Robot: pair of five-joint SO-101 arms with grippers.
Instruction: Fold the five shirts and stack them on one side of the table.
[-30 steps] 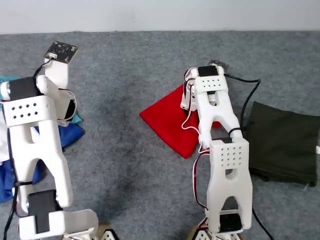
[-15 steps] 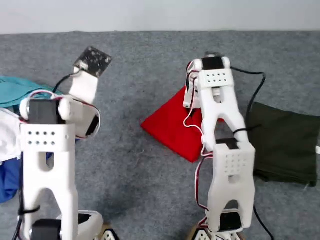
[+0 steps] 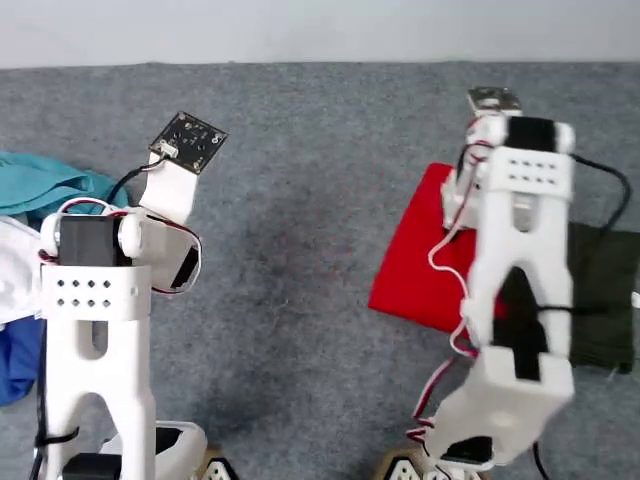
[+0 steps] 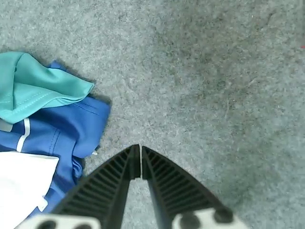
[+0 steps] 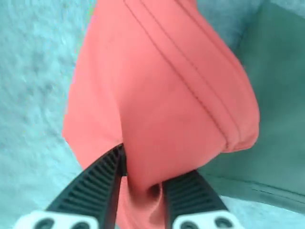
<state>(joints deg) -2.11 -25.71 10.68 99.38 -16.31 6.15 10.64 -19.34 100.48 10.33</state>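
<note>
A folded red shirt (image 3: 425, 265) lies right of centre in the high view, its right edge over the dark green folded shirt (image 3: 600, 290). My right gripper (image 5: 143, 183) is shut on a bunch of the red shirt (image 5: 167, 95), with the dark green shirt (image 5: 281, 105) beside it. A teal shirt (image 3: 45, 185), a white shirt (image 3: 15, 270) and a blue shirt (image 3: 18, 355) lie heaped at the left edge. My left gripper (image 4: 141, 162) is shut and empty, above bare carpet next to the blue shirt (image 4: 52, 138) and teal shirt (image 4: 33, 86).
The table is covered in grey carpet (image 3: 290, 200). A pale wall (image 3: 320, 30) runs along the far edge. The left arm's body (image 3: 95, 320) stands over the heap's right part.
The right arm has lifted the red shirt and carried it to the right, over the edge of the dark green shirt. The left arm rose and shifted right, away from the heap.
</note>
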